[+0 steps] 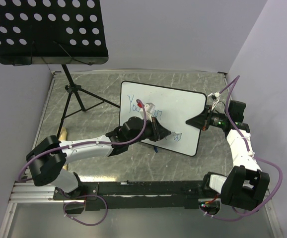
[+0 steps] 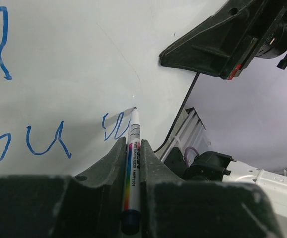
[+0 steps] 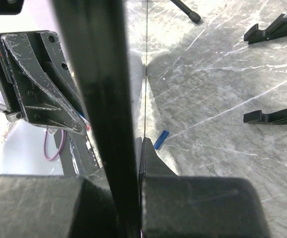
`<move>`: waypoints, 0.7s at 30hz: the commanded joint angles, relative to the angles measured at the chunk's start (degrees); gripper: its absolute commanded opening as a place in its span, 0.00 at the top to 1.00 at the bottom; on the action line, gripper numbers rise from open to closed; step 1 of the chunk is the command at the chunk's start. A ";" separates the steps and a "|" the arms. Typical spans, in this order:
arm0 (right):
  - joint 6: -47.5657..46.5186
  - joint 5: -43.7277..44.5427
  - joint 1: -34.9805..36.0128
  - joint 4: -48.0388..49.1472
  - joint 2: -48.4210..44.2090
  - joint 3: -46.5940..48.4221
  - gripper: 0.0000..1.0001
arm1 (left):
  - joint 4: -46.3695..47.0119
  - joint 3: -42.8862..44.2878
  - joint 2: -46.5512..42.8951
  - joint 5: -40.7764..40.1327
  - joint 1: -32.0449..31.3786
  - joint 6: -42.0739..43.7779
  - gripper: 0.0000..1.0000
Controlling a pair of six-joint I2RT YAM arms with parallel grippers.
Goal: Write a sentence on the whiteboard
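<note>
1. Top external view.
   - The whiteboard (image 1: 183, 106) is tilted above mid-desk, its lower edge near the arms. The right pincer holds it up.
   - The sentence (image 1: 133, 105) is in blue across the board's left half into its right half and is unfinished.
   - The left pincer (image 1: 159, 133) is over the board's near part. The right pincer (image 1: 195, 121) is at the board's right edge.
   - A black perforated music stand (image 1: 44, 29) stands at the far left.
   - No container shows in any view.

2. Left wrist view.
   - The left pincer is closed on a marker (image 2: 132, 163), whose tip touches the board just after a blue "w".
   - The lower line reads roughly "You w"; only one stroke of the upper line shows.
   - The right pincer grips the board's edge just beyond the writing.

3. Right wrist view.
   - The right pincer is clamped on the board's black frame, seen edge-on.
   - A small blue cap (image 3: 161, 139) lies on the desk behind the board. Two black feet (image 3: 272, 29) lie well apart from the board.

4. Hazards, as judged.
   - Pen pressure may pivot the board in its single-edge clamp and distort the strokes.
   - The writing runs toward the right pincer, so the two pincers may collide.
   - The marker may slide between the left jaws and lift off.
   - The left arm crossing fresh ink may smear it.
</note>
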 commanded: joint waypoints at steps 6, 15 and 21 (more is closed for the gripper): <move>0.39 -14.24 0.22 2.52 -2.04 2.73 1.00 | 4.34 1.70 -1.19 1.34 0.32 1.05 0.99; -0.14 -14.15 0.30 1.99 -1.95 2.91 1.00 | 3.38 3.20 -0.84 0.64 0.32 1.57 0.99; -0.14 -14.15 0.30 1.99 -1.95 2.91 1.00 | 0.74 4.25 1.80 -0.59 0.32 1.92 0.99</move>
